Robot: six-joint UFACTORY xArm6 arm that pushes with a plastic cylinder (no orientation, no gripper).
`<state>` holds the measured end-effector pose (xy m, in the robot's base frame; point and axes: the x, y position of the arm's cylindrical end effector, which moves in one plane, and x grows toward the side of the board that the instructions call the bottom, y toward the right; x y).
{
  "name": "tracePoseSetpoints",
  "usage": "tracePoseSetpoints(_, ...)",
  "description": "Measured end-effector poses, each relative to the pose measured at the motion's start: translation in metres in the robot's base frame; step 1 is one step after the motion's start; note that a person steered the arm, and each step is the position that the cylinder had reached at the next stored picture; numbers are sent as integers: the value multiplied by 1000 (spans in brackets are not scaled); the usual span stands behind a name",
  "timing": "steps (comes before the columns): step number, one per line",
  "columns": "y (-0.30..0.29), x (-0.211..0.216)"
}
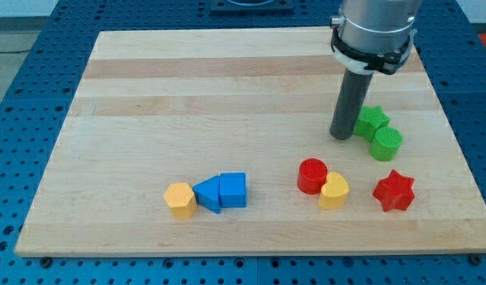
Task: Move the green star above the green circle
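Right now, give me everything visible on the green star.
The green star is a small chunky block, matte like moulded plastic, lying flat on the wooden board at the view's right. Its left points are partly hidden behind my rod. My tip sits right at its left edge, apparently touching. The green circle sits against its lower right side, so the star is already up and left of it. Nothing else is near.

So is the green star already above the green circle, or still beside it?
Already above: the green star sits toward the view's top of the green circle, touching it. My tip is just left of the star.
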<state>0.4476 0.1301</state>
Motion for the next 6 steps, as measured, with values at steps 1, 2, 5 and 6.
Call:
tracePoseSetpoints(1,0,-9)
tracePoseSetpoints(2,6,-13)
tracePoseSetpoints(5,-21,-11)
tracePoseSetpoints(6,-90,-6)
